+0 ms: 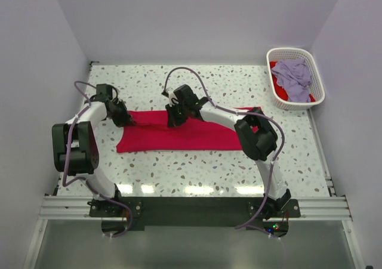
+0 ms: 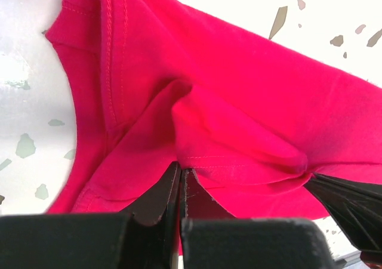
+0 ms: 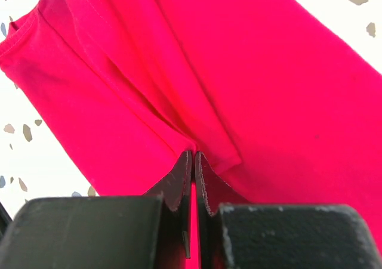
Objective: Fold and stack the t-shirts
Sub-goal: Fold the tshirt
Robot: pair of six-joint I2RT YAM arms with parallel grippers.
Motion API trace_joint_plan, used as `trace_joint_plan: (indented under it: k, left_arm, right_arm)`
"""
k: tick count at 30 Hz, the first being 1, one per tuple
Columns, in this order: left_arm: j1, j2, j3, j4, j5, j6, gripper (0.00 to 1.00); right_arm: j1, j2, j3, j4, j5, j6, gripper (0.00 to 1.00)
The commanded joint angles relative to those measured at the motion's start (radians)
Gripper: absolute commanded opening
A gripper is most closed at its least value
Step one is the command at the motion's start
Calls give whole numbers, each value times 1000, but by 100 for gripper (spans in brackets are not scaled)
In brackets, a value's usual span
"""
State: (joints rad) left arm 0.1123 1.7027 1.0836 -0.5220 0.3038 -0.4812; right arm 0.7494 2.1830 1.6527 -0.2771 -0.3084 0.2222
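Note:
A crimson red t-shirt lies folded in a long strip across the middle of the table. My left gripper is shut on its left end, near the neckline; in the left wrist view the cloth bunches at the closed fingertips. My right gripper is shut on a fold lying on the shirt, a little left of the middle; in the right wrist view a fold of red cloth is pinched at the fingertips. A pale lavender t-shirt lies on another red one in the basket.
A white slotted plastic basket stands at the far right corner of the speckled table. White walls close in the back and both sides.

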Motion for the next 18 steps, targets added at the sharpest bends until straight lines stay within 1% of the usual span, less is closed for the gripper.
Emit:
trace_joint_plan:
  k: [1,2,3,7,8,9,11,13,14,18]
  left_arm:
    - [7,-14,24,-18,23,29,0]
    - [7,-18,21,-16,17,27,2]
    - [7,-20,12,-16,12,26,3]
    - [7,-32,-14,-16,-11,23,7]
    - [7,-41,-22,-15,-20,21,11]
    - [9,-46,-34,-10,-23,20,14]
    - [7,-64,-47,-9,-35,15,18]
    - [7,-90,-63,-9,-37,18,23]
    - [7,-100,-73,-15,-41,19,26]
    - [9,-172,-100,-45,-94,42,31]
  right_arm:
    - [7,-83,-16,-5,23,-46,1]
    - [8,-83,-16,-10,19,-52,2]
    - [10,-80,-14,-14,14,-53,5]
    - [18,-71,-16,-34,-15,-60,8]
    - [22,-69,-18,-36,-30,-61,9]
    - [27,-69,-19,-39,-38,-60,12]
    - [31,-72,-22,-48,-50,-60,15]
    - [33,-80,-34,-56,-57,-55,24]
    - [33,-95,-39,-59,-67,-53,30]
    - [34,-169,-79,-94,-63,-66,37]
